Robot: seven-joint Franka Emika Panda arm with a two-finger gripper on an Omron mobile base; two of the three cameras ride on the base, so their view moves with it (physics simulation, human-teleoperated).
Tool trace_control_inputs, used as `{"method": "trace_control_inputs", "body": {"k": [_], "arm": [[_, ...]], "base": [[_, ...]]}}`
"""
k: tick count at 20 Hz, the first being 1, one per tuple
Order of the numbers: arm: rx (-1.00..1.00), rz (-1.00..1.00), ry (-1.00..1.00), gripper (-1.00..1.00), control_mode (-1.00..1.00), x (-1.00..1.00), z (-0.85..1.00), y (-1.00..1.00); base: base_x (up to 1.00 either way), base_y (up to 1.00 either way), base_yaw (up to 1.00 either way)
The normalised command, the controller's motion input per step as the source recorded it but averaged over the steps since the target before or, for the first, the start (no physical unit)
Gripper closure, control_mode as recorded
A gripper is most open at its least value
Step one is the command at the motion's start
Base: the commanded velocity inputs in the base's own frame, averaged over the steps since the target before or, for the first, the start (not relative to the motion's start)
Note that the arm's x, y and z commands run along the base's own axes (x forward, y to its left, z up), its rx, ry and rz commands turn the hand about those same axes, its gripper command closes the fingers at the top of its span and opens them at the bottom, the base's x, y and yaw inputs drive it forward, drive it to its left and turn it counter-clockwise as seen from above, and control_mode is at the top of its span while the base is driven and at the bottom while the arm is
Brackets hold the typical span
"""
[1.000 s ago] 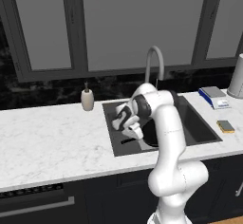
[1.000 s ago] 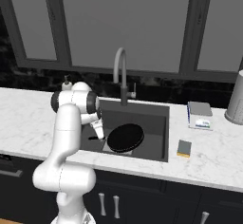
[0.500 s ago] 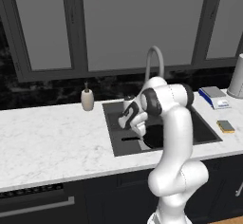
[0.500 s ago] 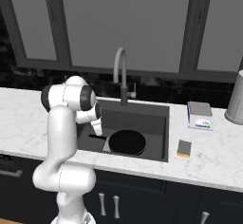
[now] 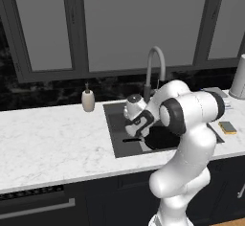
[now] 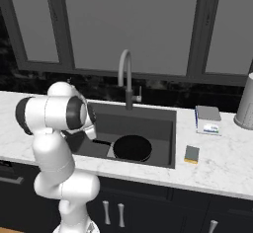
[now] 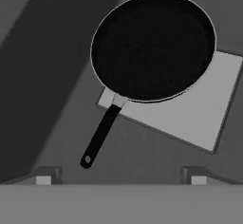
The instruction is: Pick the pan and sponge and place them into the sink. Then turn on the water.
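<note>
One pan (image 7: pixel 153 46) lies flat on the floor of the sink (image 6: pixel 163 117), round, shallow and black all over, partly covering the lighter grey square patch (image 7: pixel 199 114) there. Its short straight handle (image 7: pixel 99 136) reaches off the patch onto the darker floor. I can read no brand or writing on the pan. My gripper (image 7: pixel 121 176) hangs over the sink above the pan, jaws spread wide and holding nothing, the handle's end lying between and beyond the fingertips (image 7: pixel 44 179) in the hand view. The sponge (image 6: pixel 191 154), a small yellow block with a dark top, sits on the counter (image 6: pixel 222 163) just beside the sink's right edge. Behind the sponge, also right of the sink, lies a flat blue-and-white box (image 6: pixel 208 120); its label is too small for me to read. The grey arched faucet (image 6: pixel 126 74) rises at the sink's back edge. A soap dispenser (image 5: pixel 87 98) stands on the counter left of the sink.
</note>
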Motion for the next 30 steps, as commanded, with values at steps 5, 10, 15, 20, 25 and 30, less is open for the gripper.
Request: {"method": "trace_control_inputs", "body": {"k": [5,10,15,20,25,30], "arm": [[-0.07,0.0,0.0,-1.0,-1.0,-0.38,1.0,0.43],[-0.05,0.0,0.04,-1.0,-1.0,-0.2,1.0,0.33],[0.0,0.0,0.09,-1.0,-1.0,-0.37,1.0,0.08],[0.03,0.01,0.01,-1.0,-1.0,-0.82,0.53,-0.21],[0.08,0.1,0.0,-1.0,-1.0,-0.84,0.13,-0.57],[0.12,0.12,-0.02,-1.0,-1.0,-0.49,0.19,-0.86]], "base": [[0.0,0.0,0.0],[0.0,0.0,0.0],[0.0,0.0,0.0],[0.0,0.0,0.0],[0.0,0.0,0.0],[0.0,0.0,0.0]]}}
